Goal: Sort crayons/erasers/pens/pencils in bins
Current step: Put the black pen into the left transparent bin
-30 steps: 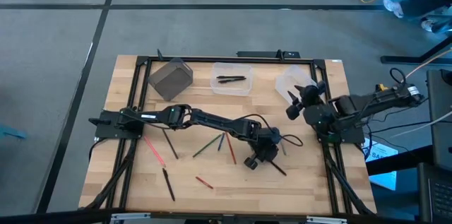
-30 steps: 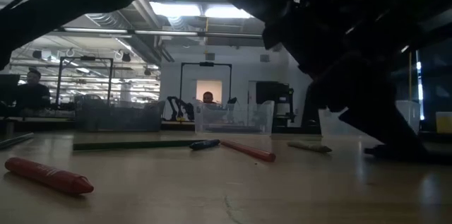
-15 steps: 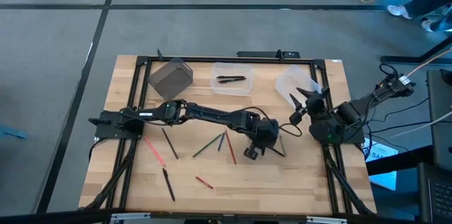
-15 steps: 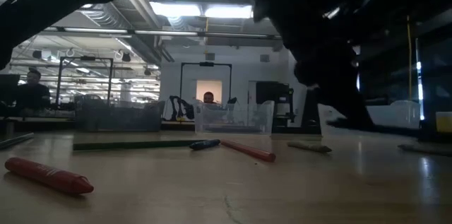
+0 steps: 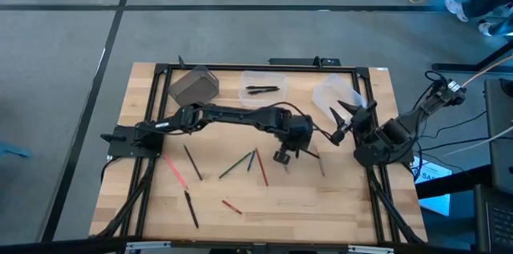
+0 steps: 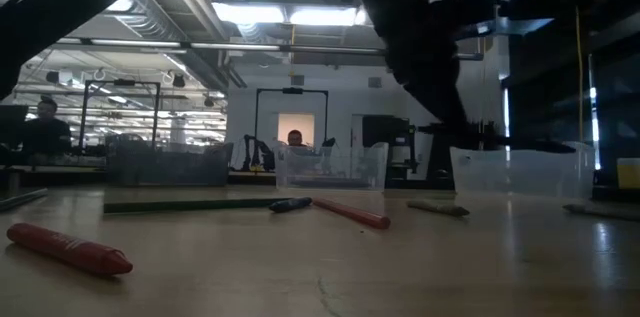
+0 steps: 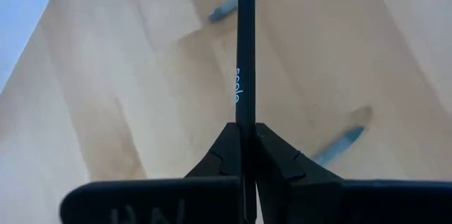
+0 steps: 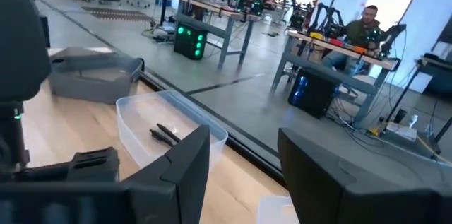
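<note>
The left pincer (image 5: 282, 156) hung above the middle of the light wooden table (image 5: 353, 206), its fingers (image 7: 224, 155) clamped on a slim black pen (image 7: 244, 47) lifted clear of the wood, while the right pincer (image 5: 343, 118) waited with its fingers spread wide beside the clear rounded plastic tub (image 5: 334, 93) at the table's right edge. Two dark pens lay in the clear squarish plastic tub (image 5: 263, 89), the opaque grey box (image 5: 193, 88) sat to its left, and loose red, green and black sticks (image 5: 258, 163) lay scattered across the table.
</note>
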{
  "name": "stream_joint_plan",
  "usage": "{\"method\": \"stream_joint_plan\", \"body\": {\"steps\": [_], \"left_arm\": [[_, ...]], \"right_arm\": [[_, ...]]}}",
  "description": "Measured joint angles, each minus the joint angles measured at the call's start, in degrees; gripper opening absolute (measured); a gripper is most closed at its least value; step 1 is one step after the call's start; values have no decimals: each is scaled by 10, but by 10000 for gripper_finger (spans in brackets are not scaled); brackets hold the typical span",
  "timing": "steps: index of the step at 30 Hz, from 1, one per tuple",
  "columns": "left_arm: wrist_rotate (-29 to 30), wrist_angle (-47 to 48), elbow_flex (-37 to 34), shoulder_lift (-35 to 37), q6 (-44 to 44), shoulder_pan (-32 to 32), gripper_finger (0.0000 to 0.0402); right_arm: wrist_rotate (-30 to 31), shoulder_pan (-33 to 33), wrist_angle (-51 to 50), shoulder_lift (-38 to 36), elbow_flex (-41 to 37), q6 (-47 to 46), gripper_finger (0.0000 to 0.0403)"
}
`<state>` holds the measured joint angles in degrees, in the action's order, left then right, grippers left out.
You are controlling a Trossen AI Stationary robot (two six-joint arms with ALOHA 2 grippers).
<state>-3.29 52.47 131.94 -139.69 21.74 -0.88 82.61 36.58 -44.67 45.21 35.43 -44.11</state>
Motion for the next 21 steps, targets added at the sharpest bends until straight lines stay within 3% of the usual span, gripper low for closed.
{"method": "stream_joint_plan", "body": {"steps": [6, 11, 21], "left_arm": [[7, 44, 0, 3, 2, -14, 3], [20, 73, 1, 26, -6, -25, 3], [51, 149, 3, 88, -30, -46, 2]], "right_arm": [[-11, -1, -55, 0, 0, -67, 172], [-69, 3, -86, 3, -4, -73, 172], [-81, 3, -108, 21, -2, -128, 172]]}}
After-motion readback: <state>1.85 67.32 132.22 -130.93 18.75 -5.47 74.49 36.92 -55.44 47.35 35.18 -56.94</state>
